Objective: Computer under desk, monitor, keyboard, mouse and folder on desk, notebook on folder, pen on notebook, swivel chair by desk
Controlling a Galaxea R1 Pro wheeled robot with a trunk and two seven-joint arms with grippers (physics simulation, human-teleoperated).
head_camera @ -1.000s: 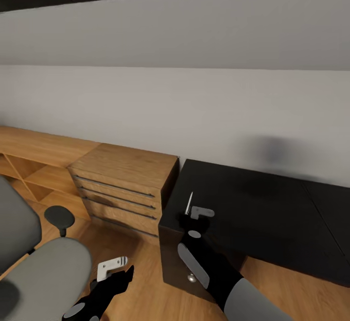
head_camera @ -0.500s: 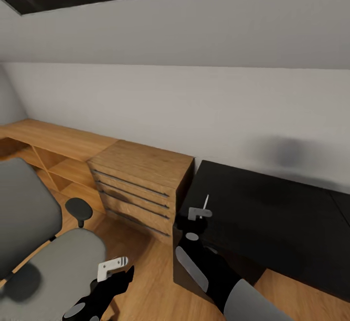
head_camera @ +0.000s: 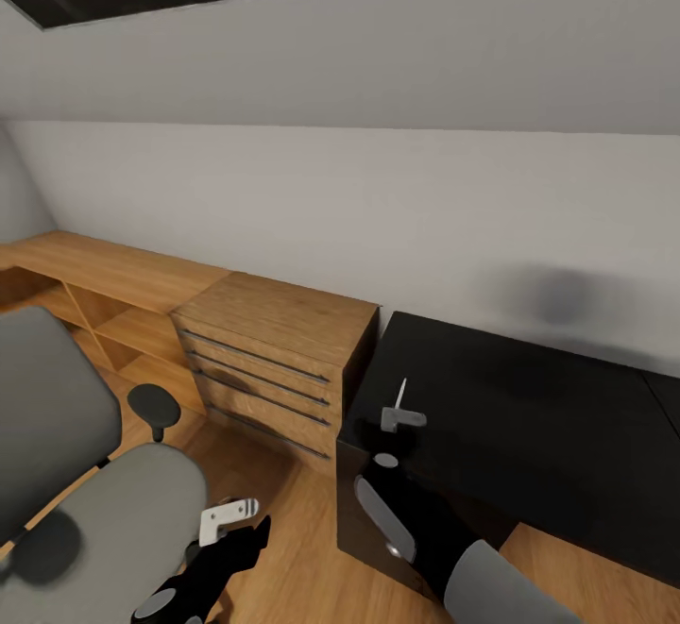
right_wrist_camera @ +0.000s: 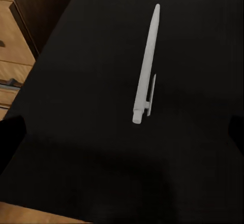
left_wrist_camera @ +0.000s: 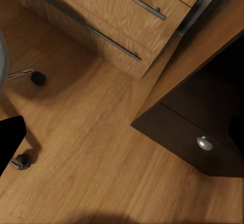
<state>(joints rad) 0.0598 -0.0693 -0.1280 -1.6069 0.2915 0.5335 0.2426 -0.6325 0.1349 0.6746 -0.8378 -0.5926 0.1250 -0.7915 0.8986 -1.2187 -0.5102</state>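
Observation:
The thin white pen lies flat on the glossy black desk near its left corner, and shows as a short white stick in the head view. My right gripper hovers just this side of the pen, open, with its dark fingers spread wide to either side and not touching it. The grey swivel chair stands on the floor to the left, its seat bare. Low beside the chair, my left gripper is open and holds nothing.
A light wooden drawer chest and a low wooden counter line the wall left of the desk. The desk's dark drawer unit with a silver knob faces me. Chair casters rest on the wooden floor.
The whole view swung left between the first two earlier frames. Since then the pen has stayed on the desk while my right gripper shifted slightly right and back from it; my left gripper shifted slightly right.

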